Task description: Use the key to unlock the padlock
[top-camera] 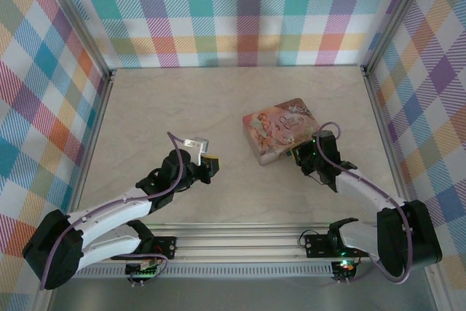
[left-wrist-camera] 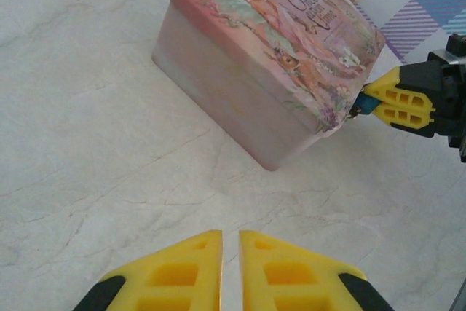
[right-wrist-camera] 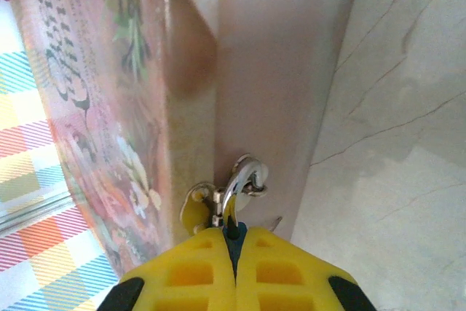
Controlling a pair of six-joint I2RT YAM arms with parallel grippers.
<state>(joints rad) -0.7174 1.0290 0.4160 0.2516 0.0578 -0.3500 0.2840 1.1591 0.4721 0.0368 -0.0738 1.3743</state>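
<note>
Right wrist view: my right hand (right-wrist-camera: 233, 242) pinches the padlock (right-wrist-camera: 231, 193) just ahead at the pink box (right-wrist-camera: 277, 71), steadying it for the key, I judge; my left hand (left-wrist-camera: 231, 242) is nearly pressed together.

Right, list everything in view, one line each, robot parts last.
pink box: one, pink with an illustrated lid, on the table right of centre.
padlock: one, gold-yellow with a blue part and a silver shackle, against the box's side wall.
table: one, pale marbled beige, under everything.
walls: three, pastel plaid, around the table.
left arm: one, white and black, reaching in from the near left.
right arm: one, white and black, reaching in from the near right.
left end effector: one, yellow fingers, left of the box, a narrow gap between them, nothing seen in it.
right end effector: one, yellow fingers, at the box, closed on the padlock's blue part.
</note>
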